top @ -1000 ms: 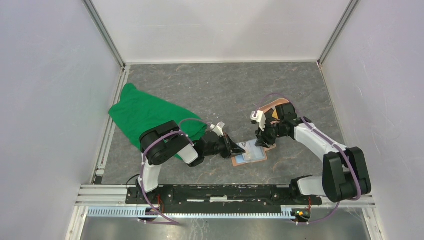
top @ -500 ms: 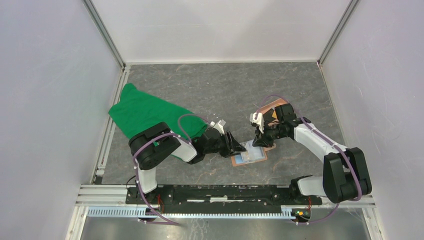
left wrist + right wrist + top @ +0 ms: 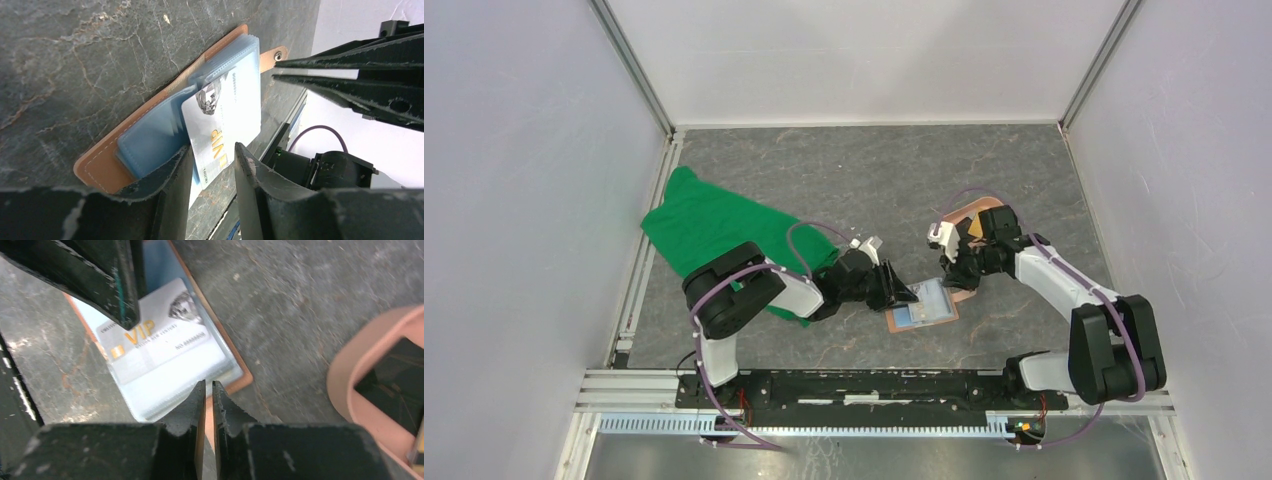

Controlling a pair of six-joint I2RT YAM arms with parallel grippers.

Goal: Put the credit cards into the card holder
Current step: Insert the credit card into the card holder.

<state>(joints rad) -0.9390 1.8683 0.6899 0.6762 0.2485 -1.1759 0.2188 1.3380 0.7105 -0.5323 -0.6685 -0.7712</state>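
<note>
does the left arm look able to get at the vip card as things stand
Probably yes: the left end effector is open, with the free end of the VIP card between its fingers and nothing covering it. The right end effector is nearly closed and empty, just off the far edge of the card holder, out of the way.

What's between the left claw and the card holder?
Left wrist view: a white VIP card, partly tucked into the card holder, its free end inside the open left claw.

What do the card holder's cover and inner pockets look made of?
The card holder: cover looks like matte tan leather or leatherette, with stitching along its edge. The pockets: soft, translucent blue-grey plastic, probably vinyl, slightly glossy.
</note>
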